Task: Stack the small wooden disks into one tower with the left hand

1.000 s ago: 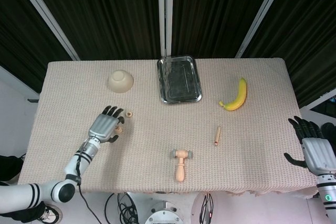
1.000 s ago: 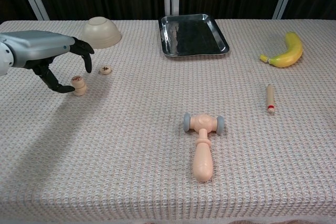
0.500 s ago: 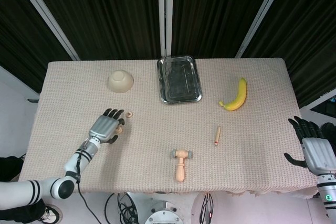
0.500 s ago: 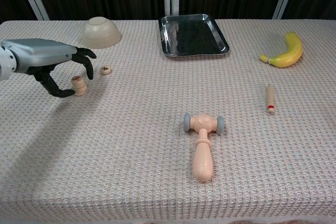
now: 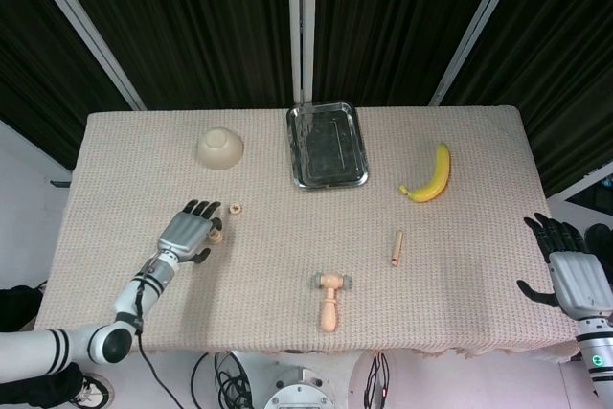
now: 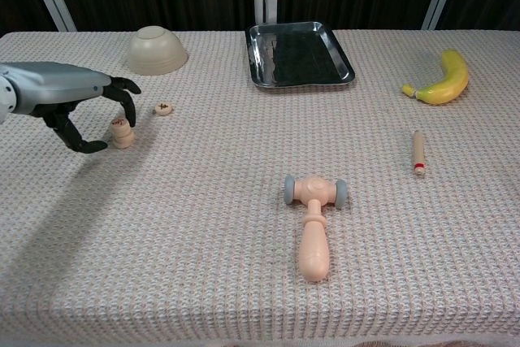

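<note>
My left robot hand (image 6: 77,103), fingers apart and empty, hovers beside the disk stack (image 6: 122,132); a loose disk (image 6: 163,108) lies near; open worktop (image 6: 203,201) lies rightward.

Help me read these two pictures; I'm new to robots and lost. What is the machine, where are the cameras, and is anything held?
It is a two-armed robot with human-like hands. One picture looks down from its head, the other forward from its chest. The left hand hovers beside a short stack of wooden disks, holding nothing; one loose disk lies nearby. The right hand waits, open, off the table's edge. Also there: a bowl, tray, banana, toy hammer and peg.
</note>
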`<state>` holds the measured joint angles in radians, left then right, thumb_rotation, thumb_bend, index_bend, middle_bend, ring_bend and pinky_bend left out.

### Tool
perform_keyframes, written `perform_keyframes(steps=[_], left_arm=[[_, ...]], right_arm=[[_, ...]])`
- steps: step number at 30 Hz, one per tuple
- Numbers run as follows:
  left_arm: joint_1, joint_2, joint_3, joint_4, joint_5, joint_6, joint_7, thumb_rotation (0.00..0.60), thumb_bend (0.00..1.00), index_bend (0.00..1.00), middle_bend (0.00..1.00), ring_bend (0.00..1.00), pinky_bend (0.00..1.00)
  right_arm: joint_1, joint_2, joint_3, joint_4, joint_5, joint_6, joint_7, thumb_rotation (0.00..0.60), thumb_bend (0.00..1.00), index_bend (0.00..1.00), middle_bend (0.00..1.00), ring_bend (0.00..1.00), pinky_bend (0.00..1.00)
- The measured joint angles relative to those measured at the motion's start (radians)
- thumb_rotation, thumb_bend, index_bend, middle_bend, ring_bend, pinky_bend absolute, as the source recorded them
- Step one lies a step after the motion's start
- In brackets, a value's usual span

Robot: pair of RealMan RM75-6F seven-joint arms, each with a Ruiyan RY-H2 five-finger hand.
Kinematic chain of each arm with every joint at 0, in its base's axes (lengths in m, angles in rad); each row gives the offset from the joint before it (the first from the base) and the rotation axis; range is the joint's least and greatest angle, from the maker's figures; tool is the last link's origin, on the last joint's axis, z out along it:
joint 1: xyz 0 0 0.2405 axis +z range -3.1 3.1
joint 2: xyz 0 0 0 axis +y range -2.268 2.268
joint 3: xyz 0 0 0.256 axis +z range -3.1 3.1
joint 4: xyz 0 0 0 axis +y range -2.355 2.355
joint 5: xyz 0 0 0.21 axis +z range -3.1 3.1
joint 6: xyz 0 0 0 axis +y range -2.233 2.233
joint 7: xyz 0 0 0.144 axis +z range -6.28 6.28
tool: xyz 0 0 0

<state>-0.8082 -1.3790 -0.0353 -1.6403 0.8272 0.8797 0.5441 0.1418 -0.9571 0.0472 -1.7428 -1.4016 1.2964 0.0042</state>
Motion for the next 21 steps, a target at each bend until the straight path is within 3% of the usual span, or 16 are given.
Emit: perform_keyframes(steps=[21], left_arm=[[-0.007,0.001,0.010,-0.008,0.001,0.002,-0.020,0.600,0.37,0.31,0.00,0.00,0.00]], right_arm=[[0.000,0.001,0.000,-0.003,0.003,0.000,-0.004,0.600,0.14,0.00,0.00,0.00,0.00]])
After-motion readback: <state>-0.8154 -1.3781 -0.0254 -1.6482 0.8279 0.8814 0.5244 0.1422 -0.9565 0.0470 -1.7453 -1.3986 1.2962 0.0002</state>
